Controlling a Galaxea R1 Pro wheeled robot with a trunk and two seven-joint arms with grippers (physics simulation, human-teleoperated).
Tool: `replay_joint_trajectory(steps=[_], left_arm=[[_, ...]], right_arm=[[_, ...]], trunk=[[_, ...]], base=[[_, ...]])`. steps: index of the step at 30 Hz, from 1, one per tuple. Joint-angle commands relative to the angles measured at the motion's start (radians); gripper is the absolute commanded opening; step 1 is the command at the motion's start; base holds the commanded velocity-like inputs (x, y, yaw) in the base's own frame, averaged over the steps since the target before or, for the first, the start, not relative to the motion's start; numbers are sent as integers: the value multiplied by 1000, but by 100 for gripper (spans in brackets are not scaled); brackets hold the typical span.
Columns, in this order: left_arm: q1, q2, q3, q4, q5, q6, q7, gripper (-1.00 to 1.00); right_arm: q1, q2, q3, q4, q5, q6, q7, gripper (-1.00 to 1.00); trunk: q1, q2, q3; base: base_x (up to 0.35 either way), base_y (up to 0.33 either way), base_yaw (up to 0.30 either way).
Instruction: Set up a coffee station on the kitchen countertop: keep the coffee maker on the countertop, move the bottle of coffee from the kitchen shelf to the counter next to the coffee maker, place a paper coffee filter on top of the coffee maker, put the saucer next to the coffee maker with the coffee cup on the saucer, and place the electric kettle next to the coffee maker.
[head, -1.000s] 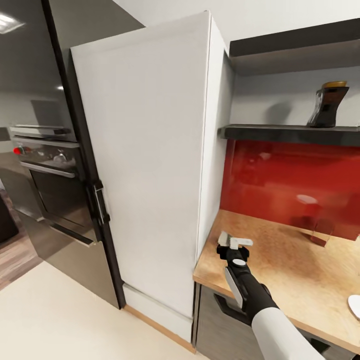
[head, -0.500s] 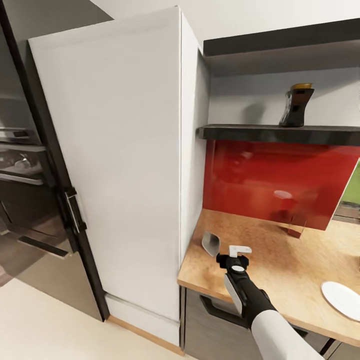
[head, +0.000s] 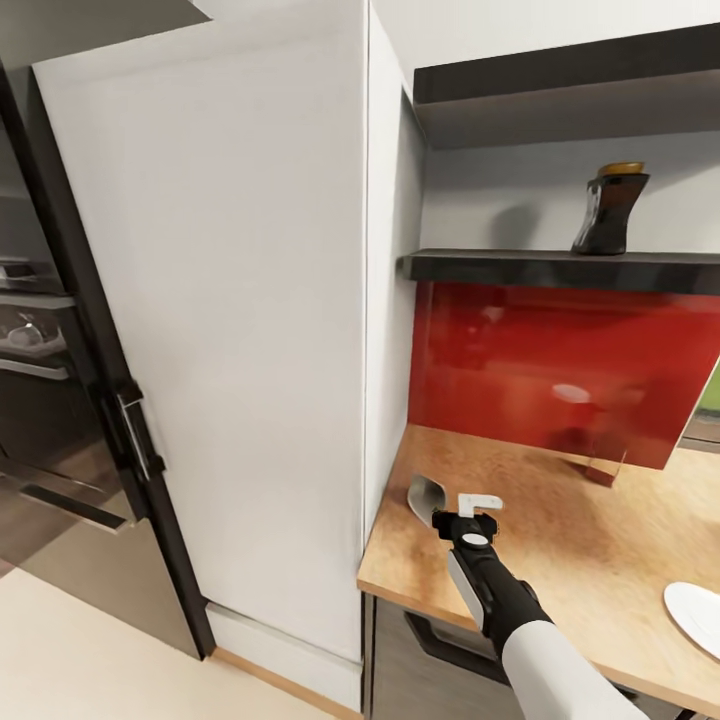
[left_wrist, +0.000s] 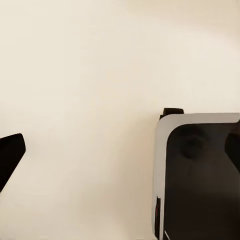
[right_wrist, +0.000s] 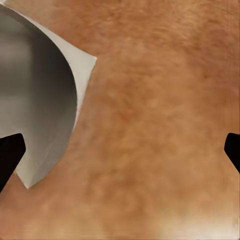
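Observation:
The bottle of coffee (head: 610, 208), black with a yellow-orange cap, stands on the lower black kitchen shelf (head: 520, 267) above the red backsplash. My right gripper (head: 465, 503) hovers open over the left end of the tan kitchen countertop (head: 560, 540). Just beside it lies a thin-walled pale cone with a grey inside (head: 424, 493), which looks like the paper coffee filter. In the right wrist view this cone (right_wrist: 45, 105) lies near one fingertip of the right gripper (right_wrist: 120, 155), with nothing between the fingers. The white saucer (head: 697, 616) lies at the far right. My left gripper (left_wrist: 122, 150) is open over the cream floor.
A tall white cabinet (head: 250, 350) walls off the counter's left end. Left of it are a black appliance door (head: 120, 450) and an oven (head: 30, 340). A second black shelf (head: 570, 90) hangs higher up. The robot's own base (left_wrist: 200, 175) shows under the left gripper.
The camera has swung right, so the cabinet sits further left in the picture. The pale cone is still in view beside the right gripper. The right arm stays over the counter's left end.

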Motion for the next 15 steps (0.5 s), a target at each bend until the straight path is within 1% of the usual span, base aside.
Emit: replay_joint_trajectory(steps=[1, 5, 9, 11, 15], left_arm=[[0, 0, 2, 1, 0, -3, 1, 100], [0, -1, 1, 2, 0, -2, 0, 100], [0, -1, 2, 2, 0, -2, 1, 100], [0, -2, 1, 2, 0, -1, 1, 100], [0, -4, -1, 2, 0, 0, 1, 100]], right_arm=[[0, 0, 3, -1, 1, 8, -5, 100], [0, 0, 3, 1, 1, 8, -4, 100], [0, 0, 3, 20, -2, -7, -4, 100], [0, 0, 3, 26, -2, -18, -4, 100], [0, 0, 1, 42, -2, -27, -5, 100]], trunk=[[1, -1, 0], [1, -1, 0], [1, -1, 0], [1, -1, 0], [1, -1, 0]], base=[[276, 114, 0], [259, 112, 0], [177, 33, 0], [130, 6, 0], [39, 2, 0]])
